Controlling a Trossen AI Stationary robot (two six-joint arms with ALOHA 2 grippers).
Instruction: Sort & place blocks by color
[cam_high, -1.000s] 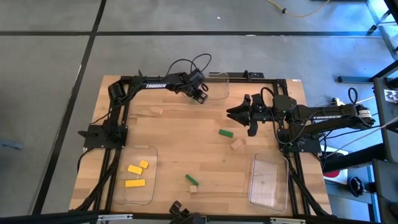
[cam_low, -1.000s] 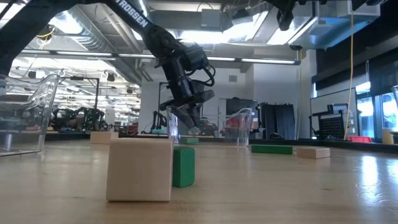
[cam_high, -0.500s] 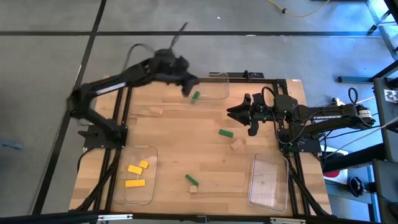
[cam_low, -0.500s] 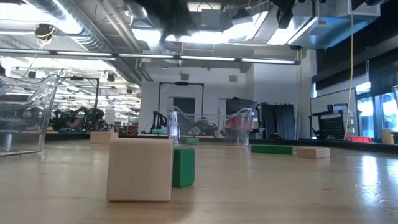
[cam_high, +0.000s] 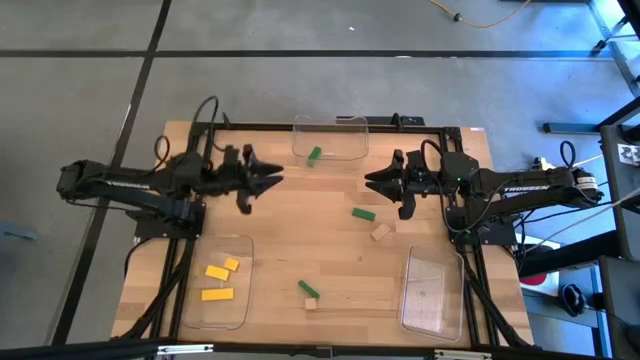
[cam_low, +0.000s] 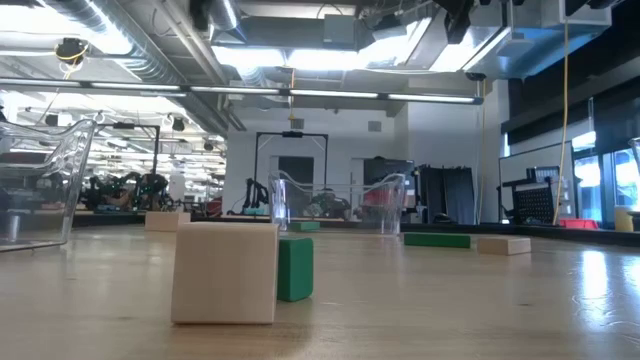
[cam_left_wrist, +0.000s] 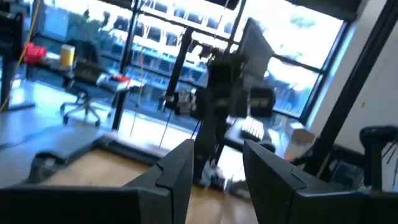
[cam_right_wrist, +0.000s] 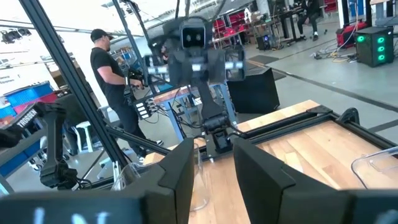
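My left gripper (cam_high: 272, 177) is open and empty, level above the table's left middle, pointing toward the right edge; its fingers show in the left wrist view (cam_left_wrist: 217, 177). My right gripper (cam_high: 372, 180) is open and empty, facing it from the right (cam_right_wrist: 214, 165). One green block (cam_high: 314, 155) lies in the far clear tray (cam_high: 345, 125). Three yellow blocks (cam_high: 217, 272) lie in the near left tray (cam_high: 190, 310). On the table lie a green block (cam_high: 363, 213), a tan block (cam_high: 380, 232), and a green (cam_high: 308, 289) and tan block (cam_high: 311, 303) side by side.
A clear tray (cam_high: 432, 290) stands at the near right. The low view shows the near tan block (cam_low: 225, 272) and green block (cam_low: 295, 268) close up, and one more tan block (cam_low: 167, 220) far left. A person (cam_right_wrist: 109, 74) stands beyond the table.
My left gripper has left the far tray, risen, and swung back toward the table's left edge, turning level. The green block stays lying in the far tray where the gripper was. My right arm has kept still.
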